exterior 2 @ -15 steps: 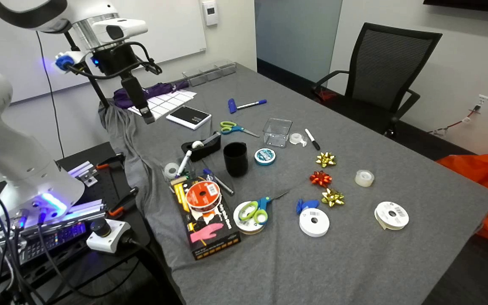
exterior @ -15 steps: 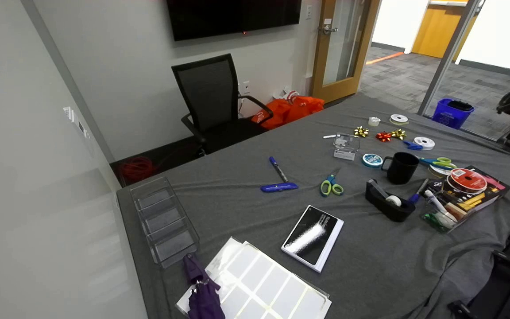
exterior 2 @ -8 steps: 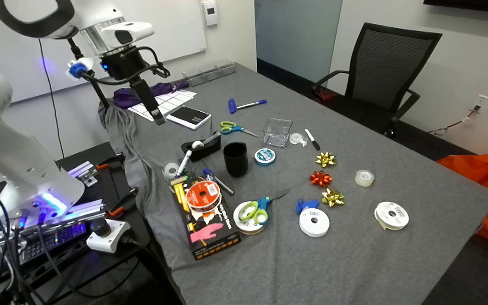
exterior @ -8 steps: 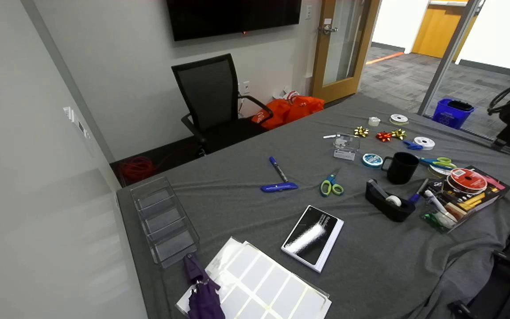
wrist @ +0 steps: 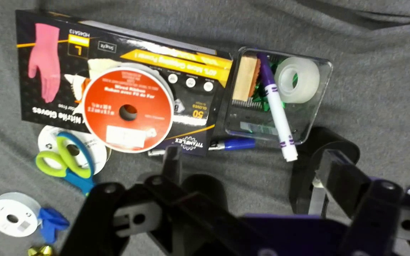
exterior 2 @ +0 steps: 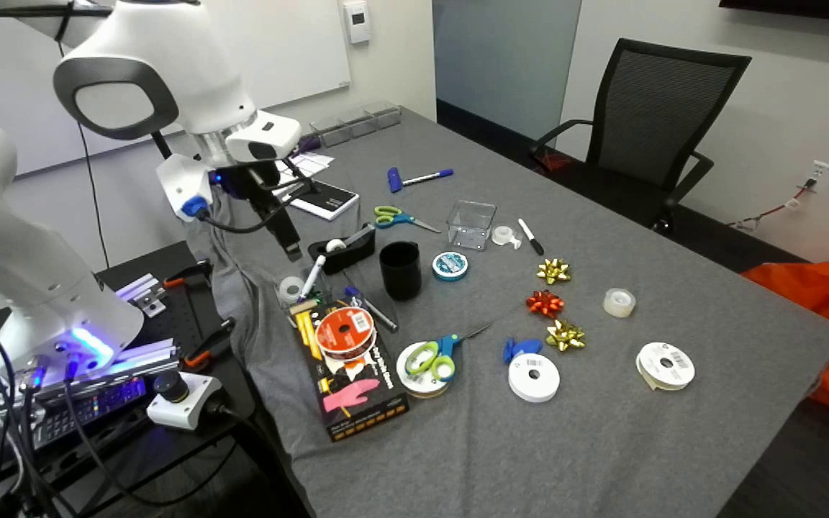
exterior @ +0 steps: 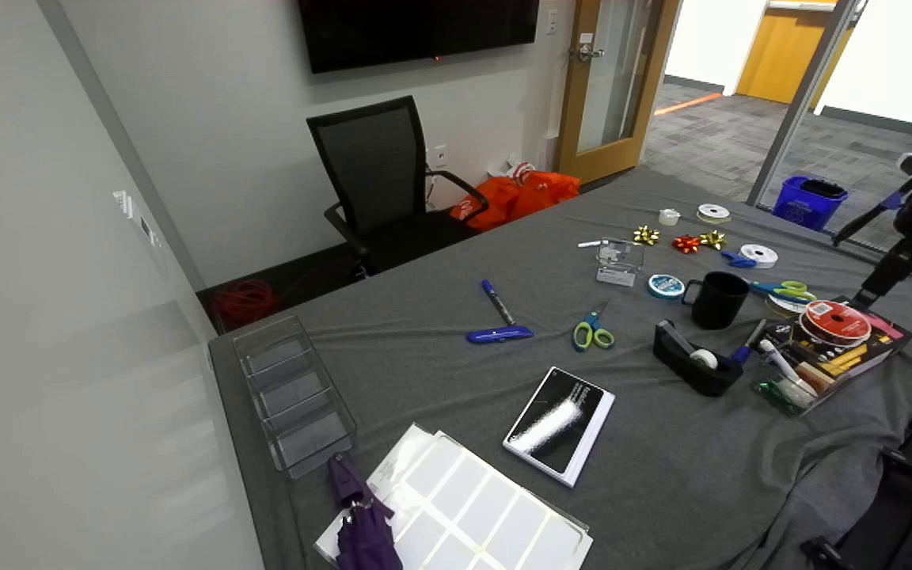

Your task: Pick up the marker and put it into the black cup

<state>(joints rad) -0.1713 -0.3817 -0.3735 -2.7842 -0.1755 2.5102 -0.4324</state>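
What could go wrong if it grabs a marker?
The open jaws might bump the clear plastic tray while reaching for the white-and-purple marker jutting over its rim, or knock the black tape dispenser close beside it. With a blue-capped silver marker also nearby, it could choose the wrong one.

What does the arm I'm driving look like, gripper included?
The arm is rounded and mostly white, with a dark grey ring and a silver collar. The gripper is black, with blocky fingers, grey brackets with round holes and a small blue light. A black cable loops out from a blue plug. I can read no markings.
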